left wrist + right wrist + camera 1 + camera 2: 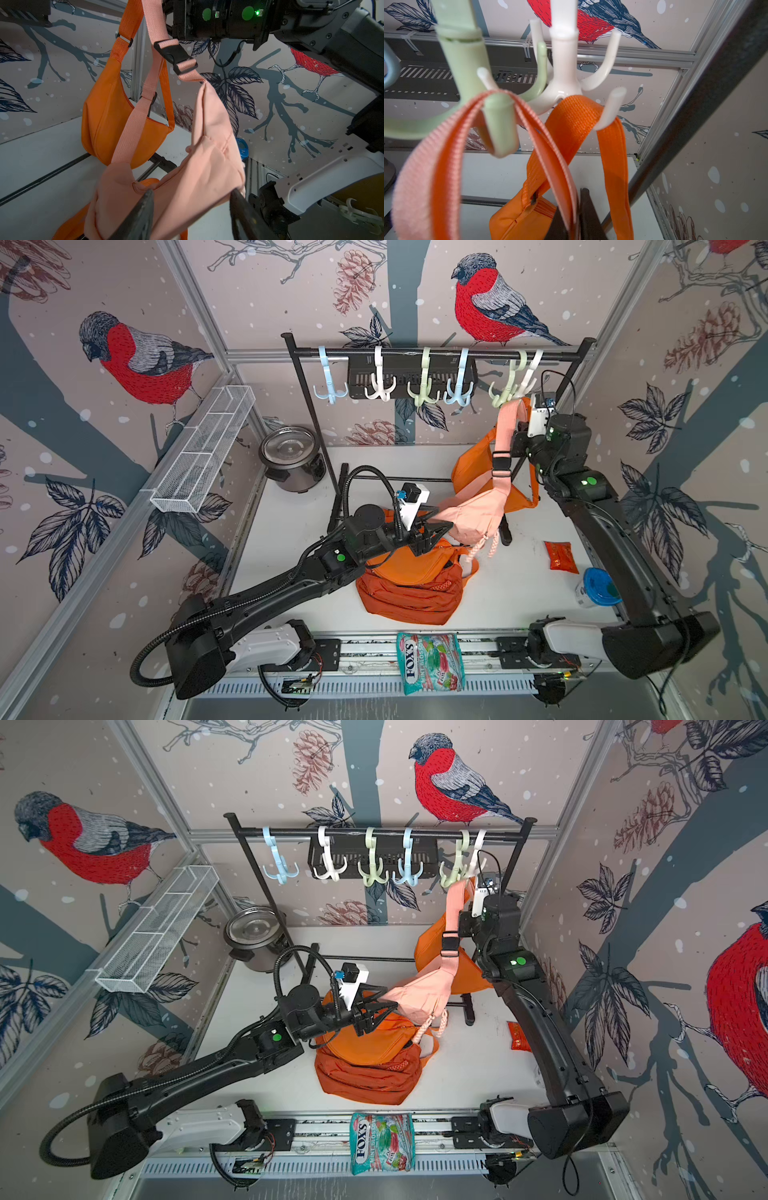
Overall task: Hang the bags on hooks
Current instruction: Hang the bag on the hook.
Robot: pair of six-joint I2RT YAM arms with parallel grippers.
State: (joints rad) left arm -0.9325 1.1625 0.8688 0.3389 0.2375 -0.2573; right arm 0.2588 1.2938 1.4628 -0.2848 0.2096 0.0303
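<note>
Soft even daylight, fisheye edges, blurred close-ups

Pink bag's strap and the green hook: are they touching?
Touching. The right wrist view shows the pink strap looped over a prong of the green hook, resting on it.

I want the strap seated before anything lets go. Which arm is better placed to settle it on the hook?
Right. The right gripper pinches the pink strap just below the green hook, with the loop over a prong. The left gripper is open at the pink bag, below the hook.
</note>
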